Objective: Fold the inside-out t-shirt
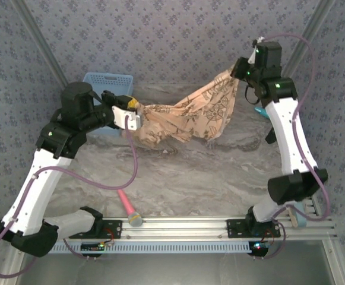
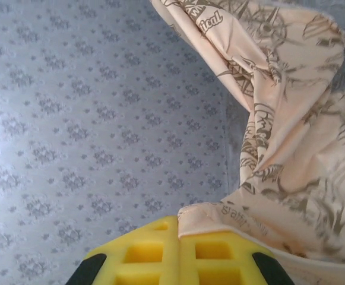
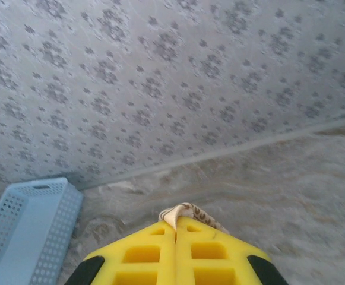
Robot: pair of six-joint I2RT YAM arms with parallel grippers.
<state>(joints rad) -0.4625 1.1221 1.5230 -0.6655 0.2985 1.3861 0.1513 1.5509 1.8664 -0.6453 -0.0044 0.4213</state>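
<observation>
Left claw (image 1: pixel 134 117), seen from overhead, is clamped shut on one end of the soft peach-tan cloth t-shirt (image 1: pixel 190 116) printed with dark brown compass and star emblems. The right claw (image 1: pixel 240 68) is pinched shut on the other end, higher up and further back. Between them the t-shirt hangs like a sagging hammock. Its lowest folds rest, I think, on the grey marbled counter (image 1: pixel 208 178), though from this angle the contact is hard to judge. A pale blue perforated plastic basket (image 1: pixel 108 80) sits behind the left claw.

Through the left wrist camera, the yellow fingers (image 2: pixel 160 231) are pressed together with a hemmed edge of the t-shirt (image 2: pixel 291 148) caught between them. The rest spills away to the right in deep creases.

Through the right wrist camera, the yellow fingers (image 3: pixel 202 228) meet on a small rolled nub of hem, with the counter and basket beyond.

My read is that this cloth is light, limp and a little slick, so it will bunch rather than hold a shape. I would take hold at hems or seams near the shoulders or bottom corners, where doubled fabric gives the pads something to bite.
</observation>
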